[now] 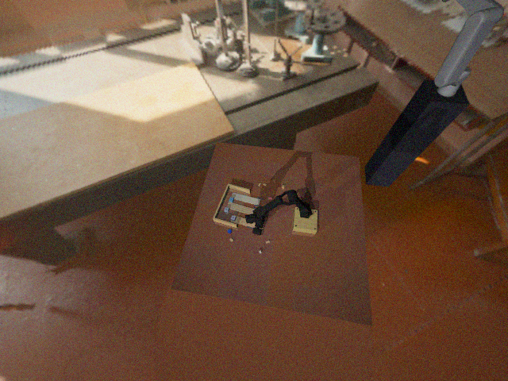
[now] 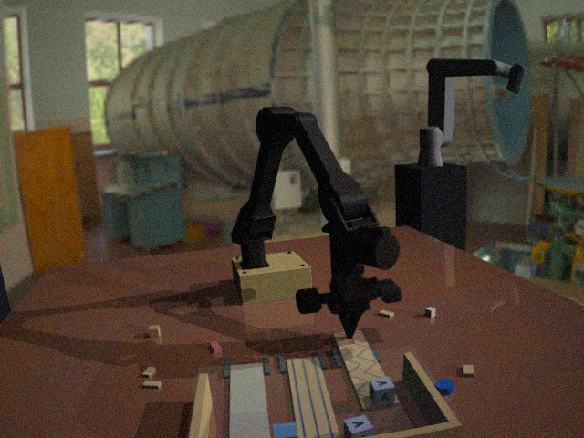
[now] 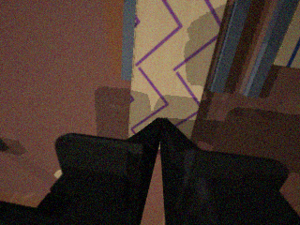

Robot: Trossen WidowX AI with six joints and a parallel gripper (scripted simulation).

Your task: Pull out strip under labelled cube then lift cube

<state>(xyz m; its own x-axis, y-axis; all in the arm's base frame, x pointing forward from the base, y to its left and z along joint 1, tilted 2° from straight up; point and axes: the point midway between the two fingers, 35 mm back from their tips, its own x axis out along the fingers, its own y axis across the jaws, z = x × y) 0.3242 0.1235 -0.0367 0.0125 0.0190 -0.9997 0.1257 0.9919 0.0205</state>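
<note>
While our gripper [image 2: 349, 329] is pressing its tip down on the near end of the zigzag strip [image 2: 360, 365], we are keeping its fingers squeezed tight together, with nothing held between them. The zigzag strip is lying in the wooden tray [image 2: 426, 384], next to the strip with blue lines [image 2: 308, 391] and the plain grey strip [image 2: 245, 398]. One cube with a letter on it [image 2: 381, 390] is sitting on the far part of the zigzag strip, and another lettered cube [image 2: 358, 425] is sitting just beside it, near the tray's front. We cannot tell from here which letter is which. We think the tip could slip off the strip, because only a small point is touching it. We are also thinking the cube could tip or slide off sideways if the strip is dragged too fast. The tip is close to the blue posts [image 2: 336, 357] too, so it could catch on one.
</note>
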